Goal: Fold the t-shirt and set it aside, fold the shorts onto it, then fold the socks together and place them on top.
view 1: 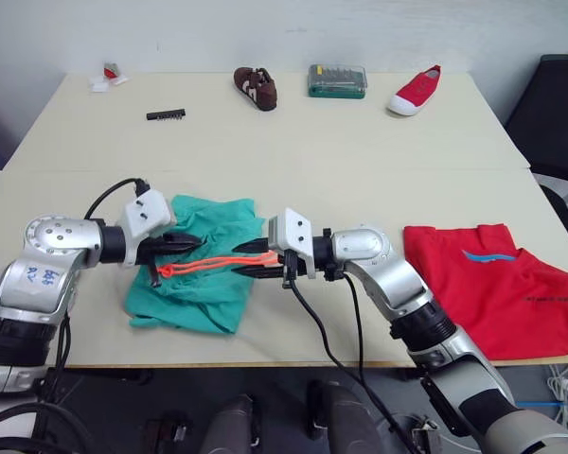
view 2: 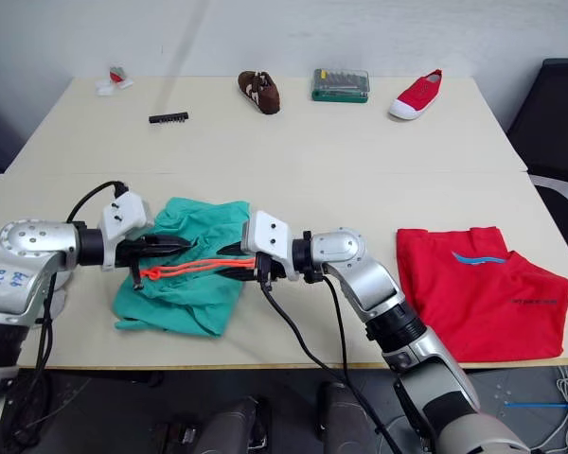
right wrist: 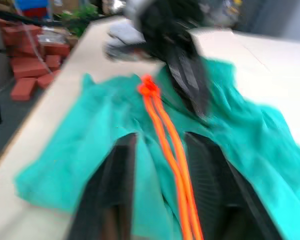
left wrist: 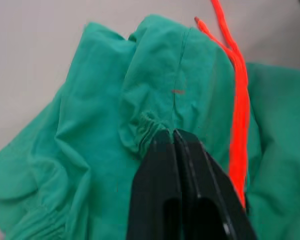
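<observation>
Teal shorts (view 1: 204,260) sit bunched on the table (view 1: 322,161) near its front edge, right between my two arms, and that's the relation everything turns on. My left gripper (view 1: 191,244) comes in from the left side and my right gripper (view 1: 257,257) from the right, tips pointing at each other across the cloth. The orange drawstring (view 1: 208,264) runs left to right between them, roughly along that same line. Left one is clamped on a gathered bit of the shorts fabric, you can see the pucker right at the tips in the wrist view. Right one is spread apart, straddling the drawstring without pinching anything. Both arms are about equally near. The red t-shirt (view 1: 497,284) is already folded and lying well off to my right, so I reckon the shorts need to travel that way.
</observation>
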Motion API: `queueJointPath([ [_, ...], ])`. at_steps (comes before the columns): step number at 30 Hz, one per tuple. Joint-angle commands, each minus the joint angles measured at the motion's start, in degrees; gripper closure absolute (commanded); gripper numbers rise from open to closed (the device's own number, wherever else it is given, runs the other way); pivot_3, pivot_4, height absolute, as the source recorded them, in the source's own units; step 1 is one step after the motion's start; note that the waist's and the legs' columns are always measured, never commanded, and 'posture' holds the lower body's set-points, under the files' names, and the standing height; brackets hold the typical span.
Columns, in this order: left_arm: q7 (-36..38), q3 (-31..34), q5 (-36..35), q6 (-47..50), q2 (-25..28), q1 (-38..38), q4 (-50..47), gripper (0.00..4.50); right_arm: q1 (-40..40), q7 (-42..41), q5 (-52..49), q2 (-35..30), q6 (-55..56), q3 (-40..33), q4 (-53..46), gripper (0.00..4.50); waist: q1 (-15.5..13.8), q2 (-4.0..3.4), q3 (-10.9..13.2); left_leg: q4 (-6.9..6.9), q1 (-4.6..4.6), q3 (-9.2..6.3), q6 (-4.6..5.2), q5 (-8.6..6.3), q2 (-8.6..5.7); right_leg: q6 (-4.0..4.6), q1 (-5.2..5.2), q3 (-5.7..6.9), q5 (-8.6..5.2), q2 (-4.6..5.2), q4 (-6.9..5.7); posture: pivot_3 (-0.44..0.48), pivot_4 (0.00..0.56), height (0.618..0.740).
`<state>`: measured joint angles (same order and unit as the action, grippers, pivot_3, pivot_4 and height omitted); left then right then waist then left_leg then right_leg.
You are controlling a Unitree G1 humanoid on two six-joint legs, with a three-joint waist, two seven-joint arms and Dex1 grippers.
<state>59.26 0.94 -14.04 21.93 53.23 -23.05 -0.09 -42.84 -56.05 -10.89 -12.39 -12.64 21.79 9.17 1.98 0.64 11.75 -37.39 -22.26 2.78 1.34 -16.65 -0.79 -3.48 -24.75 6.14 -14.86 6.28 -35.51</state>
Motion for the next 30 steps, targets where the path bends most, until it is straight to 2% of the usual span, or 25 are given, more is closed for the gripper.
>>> queueJointPath([
  [1, -2.4, 2.7, 3.2, -2.8, 2.4, 3.0, -1.2, 4.5, -4.2, 3.6, 1.5, 3.4, 1.6, -1.8, 4.6, 4.38, -0.1, 0.0, 0.0, 0.0, -0.02, 0.01, -0.02, 0.01, 0.0, 0.01, -0.05, 0.0, -0.01, 0.0, -0.02, 0.0, 0.15, 0.74],
  [6, -6.1, 4.7, 5.3, -6.4, 2.4, 3.7, 1.4, 4.5, -8.3, 7.9, 7.8, 7.2, 6.3, 0.8, 15.7, 4.45, -0.2, 0.01, 0.0, -0.01, -0.01, 0.01, 0.0, 0.01, -0.01, 0.05, -0.04, -0.02, -0.01, 0.05, 0.0, 0.0, 0.15, 0.74],
  [11, -9.3, 10.5, -1.2, 0.5, -1.7, -1.4, 4.2, 4.5, -10.5, 13.4, 13.8, 9.5, 9.6, 1.3, 25.7, 4.45, -0.3, 0.04, 0.0, 0.0, -0.06, -0.01, 0.0, 0.02, -0.02, 0.06, -0.06, 0.02, 0.0, 0.06, -0.04, 0.0, 0.15, 0.74],
  [14, -9.5, 13.2, -3.6, 3.8, -1.8, -3.5, 7.5, 4.5, -10.9, 15.7, 15.9, 8.9, 10.7, 0.4, 28.6, 4.45, -0.2, 0.05, 0.0, -0.01, -0.11, 0.02, 0.01, 0.02, -0.05, 0.06, -0.09, 0.01, 0.0, 0.06, -0.03, 0.0, 0.15, 0.74],
  [17, -7.7, 14.6, -5.9, 6.3, -0.9, -5.6, 8.2, 4.5, -10.2, 13.8, 13.2, 8.8, 10.0, -2.0, 25.9, 4.45, 0.1, 0.05, 0.0, -0.01, -0.1, 0.07, 0.01, 0.01, -0.07, 0.05, -0.09, 0.0, 0.01, 0.06, -0.03, 0.0, 0.15, 0.74],
  [20, -3.2, 15.5, -14.2, 13.8, -1.3, -8.0, 2.4, 4.5, -8.1, 7.7, 7.2, 9.5, 7.3, -3.8, 17.4, 4.45, 0.0, 0.11, 0.0, -0.02, -0.12, 0.06, 0.01, 0.02, -0.05, 0.05, -0.12, 0.02, 0.01, 0.05, -0.04, 0.0, 0.15, 0.74],
  [22, -1.2, 13.5, -16.7, 16.6, -1.7, -9.1, -1.4, 4.5, -6.4, 3.9, 4.3, 9.6, 5.2, -3.4, 11.1, 4.45, -0.1, 0.11, 0.0, -0.02, -0.15, 0.05, 0.01, 0.02, -0.05, 0.05, -0.12, 0.01, 0.01, 0.04, -0.03, 0.0, 0.15, 0.74],
  [26, -0.7, 6.8, -10.9, 12.5, -1.6, -9.4, -2.4, 4.5, -3.0, 0.7, 3.5, 9.3, 2.2, -0.2, 3.3, 4.45, -0.1, 0.11, 0.0, -0.02, 0.03, 0.11, 0.01, 0.0, -0.07, 0.05, 0.04, -0.05, 0.01, 0.04, -0.03, 0.0, 0.15, 0.74],
  [30, -2.0, 5.3, -6.0, 7.7, -0.3, -10.7, 4.1, 4.5, -1.4, 2.0, 6.2, 9.5, 1.1, 2.3, 3.7, 4.45, -0.1, 0.11, 0.0, -0.02, 0.07, 0.12, -0.05, 0.06, -0.05, 0.05, 0.01, -0.05, 0.01, 0.0, -0.16, 0.0, 0.15, 0.74],
])
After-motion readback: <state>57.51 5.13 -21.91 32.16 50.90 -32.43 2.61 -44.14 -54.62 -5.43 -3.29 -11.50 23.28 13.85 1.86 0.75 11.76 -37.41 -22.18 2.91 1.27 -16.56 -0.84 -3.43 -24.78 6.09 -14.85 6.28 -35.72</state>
